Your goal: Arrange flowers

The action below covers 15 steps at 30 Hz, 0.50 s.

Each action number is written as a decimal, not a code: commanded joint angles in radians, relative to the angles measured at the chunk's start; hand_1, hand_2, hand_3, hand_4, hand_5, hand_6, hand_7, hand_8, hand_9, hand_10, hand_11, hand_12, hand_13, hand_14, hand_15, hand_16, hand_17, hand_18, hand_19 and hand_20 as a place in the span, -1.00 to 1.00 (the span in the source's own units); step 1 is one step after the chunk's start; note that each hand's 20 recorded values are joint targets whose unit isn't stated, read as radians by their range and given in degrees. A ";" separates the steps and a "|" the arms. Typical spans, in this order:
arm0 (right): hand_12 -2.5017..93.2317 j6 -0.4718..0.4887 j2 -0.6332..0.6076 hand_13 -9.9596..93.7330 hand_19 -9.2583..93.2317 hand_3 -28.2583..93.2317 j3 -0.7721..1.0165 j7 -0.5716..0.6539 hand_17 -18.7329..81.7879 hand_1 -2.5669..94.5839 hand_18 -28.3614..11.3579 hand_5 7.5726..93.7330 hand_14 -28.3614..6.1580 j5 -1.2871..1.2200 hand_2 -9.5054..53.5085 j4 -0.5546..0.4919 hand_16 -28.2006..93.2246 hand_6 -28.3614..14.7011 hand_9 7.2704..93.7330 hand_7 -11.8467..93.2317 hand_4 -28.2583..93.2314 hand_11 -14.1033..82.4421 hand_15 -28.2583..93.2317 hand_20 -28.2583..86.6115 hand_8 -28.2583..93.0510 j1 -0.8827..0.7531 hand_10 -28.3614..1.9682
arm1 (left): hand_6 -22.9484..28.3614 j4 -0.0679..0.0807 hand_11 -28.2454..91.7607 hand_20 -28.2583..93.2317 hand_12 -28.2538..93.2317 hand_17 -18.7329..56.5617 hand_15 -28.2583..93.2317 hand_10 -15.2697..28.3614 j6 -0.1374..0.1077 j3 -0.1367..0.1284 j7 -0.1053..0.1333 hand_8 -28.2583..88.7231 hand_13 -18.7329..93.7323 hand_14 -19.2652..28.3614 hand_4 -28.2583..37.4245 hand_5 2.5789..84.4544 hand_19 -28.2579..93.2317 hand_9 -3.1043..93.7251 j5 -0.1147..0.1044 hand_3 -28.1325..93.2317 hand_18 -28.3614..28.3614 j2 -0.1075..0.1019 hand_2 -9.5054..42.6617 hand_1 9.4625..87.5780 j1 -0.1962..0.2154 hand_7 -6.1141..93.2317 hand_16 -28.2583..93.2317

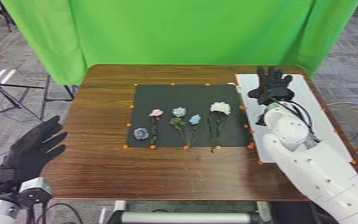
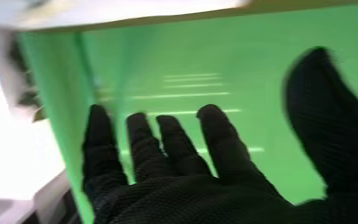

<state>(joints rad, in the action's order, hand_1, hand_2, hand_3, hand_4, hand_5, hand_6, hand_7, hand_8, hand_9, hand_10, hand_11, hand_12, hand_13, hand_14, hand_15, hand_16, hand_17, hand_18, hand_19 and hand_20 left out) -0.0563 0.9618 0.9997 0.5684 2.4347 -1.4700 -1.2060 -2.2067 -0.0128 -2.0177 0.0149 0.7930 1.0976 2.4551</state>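
Black-gloved left hand (image 1: 26, 156) hangs open by the brown wooden table (image 1: 95, 172); the right hand (image 1: 271, 92), also open, is over the flat white board (image 1: 261, 143). Thin-stemmed pink, blue and white flowers (image 1: 220, 107) lie on the black mat (image 1: 167, 92); I'd pinch mid-stem, petals probably light and easily crushed.

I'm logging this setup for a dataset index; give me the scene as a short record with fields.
surface: brown wooden table
mats: dark square mat; long white board under the right arm
flowers on dark mat, left to right: loose grey-blue bloom, pink flower on a stem, pale blue-green flower, light blue flower, white bloom on green stems
right hand: over the white board, fingers straight
left hand: beside the table's left edge, fingers extended
backdrop: green curtain
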 commanded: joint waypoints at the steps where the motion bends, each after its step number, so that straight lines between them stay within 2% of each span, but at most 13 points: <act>1: -0.28 0.138 -0.031 -0.56 0.00 0.96 0.054 -0.051 -0.69 -0.48 -0.60 -0.80 -0.25 -0.064 -0.72 0.098 0.10 -0.08 -0.84 -0.55 -0.83 -0.79 -0.70 -0.16 -0.61 0.053 -0.10 | -0.03 -0.003 -0.27 -0.39 -0.26 -0.81 -0.19 0.14 -0.003 0.000 0.004 -0.68 -0.41 0.33 -1.00 -0.44 0.05 -0.53 -0.002 0.63 0.64 0.010 -0.67 -0.64 0.013 -0.51 -0.45; 4: -0.29 0.183 -0.024 -0.51 -0.04 0.99 0.078 -0.095 -0.67 -0.45 -0.58 -0.82 -0.13 -0.120 -0.66 0.139 0.05 -0.07 -0.83 -0.54 -0.81 -0.79 -0.71 -0.21 -0.61 0.056 -0.04 | -0.03 -0.002 -0.27 -0.39 -0.26 -0.81 -0.19 0.14 -0.002 -0.001 0.000 -0.68 -0.41 0.32 -1.00 -0.44 0.05 -0.53 -0.001 0.63 0.63 0.011 -0.67 -0.64 0.012 -0.51 -0.45; 8: -0.39 0.250 -0.016 -0.34 0.03 1.00 0.099 -0.124 -0.61 -0.44 -0.54 -0.76 0.03 -0.148 -0.61 0.174 -0.01 -0.06 -0.76 -0.44 -0.81 -0.73 -0.55 -0.19 -0.66 0.059 -0.09 | -0.03 -0.002 -0.27 -0.39 -0.26 -0.81 -0.19 0.14 -0.001 0.001 0.001 -0.68 -0.41 0.32 -1.00 -0.44 0.05 -0.53 -0.001 0.63 0.63 0.012 -0.67 -0.63 0.012 -0.51 -0.45; 9: -0.45 0.273 -0.014 -0.27 0.03 1.00 0.109 -0.132 -0.58 -0.44 -0.53 -0.72 0.08 -0.144 -0.61 0.177 -0.05 -0.04 -0.68 -0.40 -0.82 -0.66 -0.48 -0.18 -0.69 0.055 -0.06 | -0.03 -0.002 -0.27 -0.39 -0.26 -0.81 -0.19 0.14 -0.001 0.001 0.000 -0.68 -0.41 0.32 -1.00 -0.44 0.05 -0.53 -0.002 0.63 0.63 0.011 -0.66 -0.63 0.012 -0.51 -0.45; 12: -0.53 0.256 -0.017 -0.09 0.09 1.00 0.106 -0.122 -0.53 -0.43 -0.51 -0.62 0.09 -0.153 -0.62 0.175 -0.13 0.01 -0.53 -0.33 -0.87 -0.55 -0.34 -0.16 -0.73 0.049 -0.05 | -0.03 -0.004 -0.27 -0.39 -0.26 -0.81 -0.19 0.14 -0.003 -0.001 0.001 -0.68 -0.41 0.33 -1.00 -0.44 0.05 -0.53 0.000 0.63 0.63 0.013 -0.66 -0.63 0.014 -0.51 -0.45; 15: -0.55 0.126 -0.031 -0.05 0.13 1.00 0.075 -0.122 -0.51 -0.44 -0.51 -0.58 0.09 -0.144 -0.62 0.170 -0.15 0.02 -0.47 -0.30 -0.88 -0.50 -0.28 -0.14 -0.74 0.035 -0.04 | -0.03 -0.003 -0.27 -0.39 -0.26 -0.81 -0.19 0.14 -0.001 -0.001 0.001 -0.68 -0.41 0.33 -1.00 -0.44 0.05 -0.53 -0.001 0.63 0.63 0.013 -0.65 -0.63 0.014 -0.51 -0.45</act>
<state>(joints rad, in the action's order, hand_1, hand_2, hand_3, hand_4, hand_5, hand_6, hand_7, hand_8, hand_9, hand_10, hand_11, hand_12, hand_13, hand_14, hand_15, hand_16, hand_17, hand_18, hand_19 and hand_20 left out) 0.1951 0.9479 1.1085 0.4397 2.2714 -1.3001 -1.1467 -2.2067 -0.0131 -2.0167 0.0155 0.7930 1.1021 2.4561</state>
